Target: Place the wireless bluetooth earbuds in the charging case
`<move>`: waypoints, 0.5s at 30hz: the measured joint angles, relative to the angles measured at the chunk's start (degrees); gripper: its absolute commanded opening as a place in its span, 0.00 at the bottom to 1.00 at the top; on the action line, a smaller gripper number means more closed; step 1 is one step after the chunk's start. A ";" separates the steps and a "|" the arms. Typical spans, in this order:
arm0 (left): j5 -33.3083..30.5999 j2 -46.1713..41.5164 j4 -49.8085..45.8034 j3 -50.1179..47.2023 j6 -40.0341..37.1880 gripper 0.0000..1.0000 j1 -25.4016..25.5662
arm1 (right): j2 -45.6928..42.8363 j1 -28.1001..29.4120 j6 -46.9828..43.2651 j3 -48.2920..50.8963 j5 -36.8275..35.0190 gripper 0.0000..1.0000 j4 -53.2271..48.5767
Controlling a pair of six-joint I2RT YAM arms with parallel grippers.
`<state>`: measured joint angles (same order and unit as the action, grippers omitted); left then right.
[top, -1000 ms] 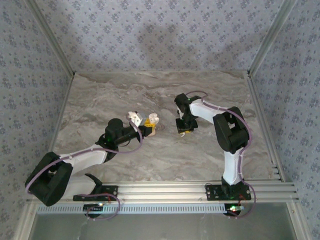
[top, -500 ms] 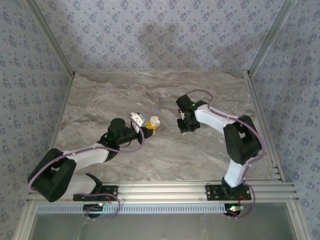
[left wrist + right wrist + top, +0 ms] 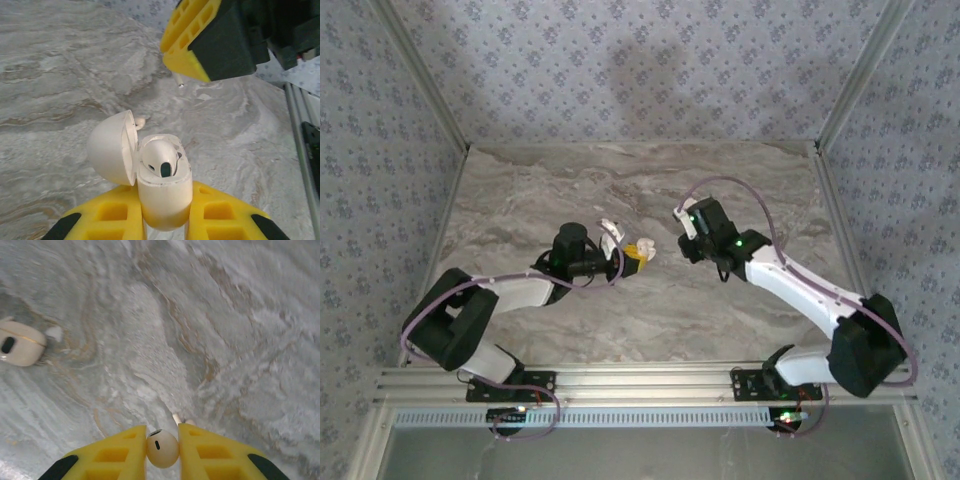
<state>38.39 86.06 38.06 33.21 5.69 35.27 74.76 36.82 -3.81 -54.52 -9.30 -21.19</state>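
Observation:
The charging case [image 3: 165,205] stands upright in my left gripper [image 3: 164,186], which is shut on its lower body. Its lid [image 3: 111,147] hangs open to the left. One white earbud [image 3: 161,156] sits in the case. My right gripper [image 3: 162,436] is shut on the other earbud [image 3: 162,452], whose stem [image 3: 176,418] points away past the fingertips. In the top view the left gripper [image 3: 632,253] and the right gripper [image 3: 686,236] face each other over mid-table, a short gap apart. The right gripper's yellow fingers [image 3: 187,45] hang above and beyond the case, with the stem tip [image 3: 180,83] poking out below.
The marble tabletop [image 3: 650,310] lies below both grippers. Metal frame posts and patterned walls [image 3: 640,70] bound it at the back and sides. An aluminium rail [image 3: 650,382] runs along the near edge by the arm bases.
My right gripper has lifted off the table with the earbud and turned to face left, its elbow swinging out right. My left gripper has carried the case rightward toward it.

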 measured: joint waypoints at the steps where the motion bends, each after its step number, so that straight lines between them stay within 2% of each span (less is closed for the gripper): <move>1: 0.96 0.42 -0.17 0.48 0.00 0.12 0.04 | -1.18 0.68 -1.44 0.63 0.04 0.21 0.98; 8: 7.19 2.21 -0.37 2.29 0.00 0.12 0.85 | -6.45 6.10 -10.82 3.02 0.24 0.21 7.10; 15: 9.25 2.89 1.22 2.47 1.14 0.12 0.85 | -6.80 9.51 -15.37 3.78 1.22 0.21 9.77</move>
<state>47.64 88.95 39.29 35.68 6.83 36.12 67.96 46.33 -19.18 -50.74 -8.08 -11.42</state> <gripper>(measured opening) 0.182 0.215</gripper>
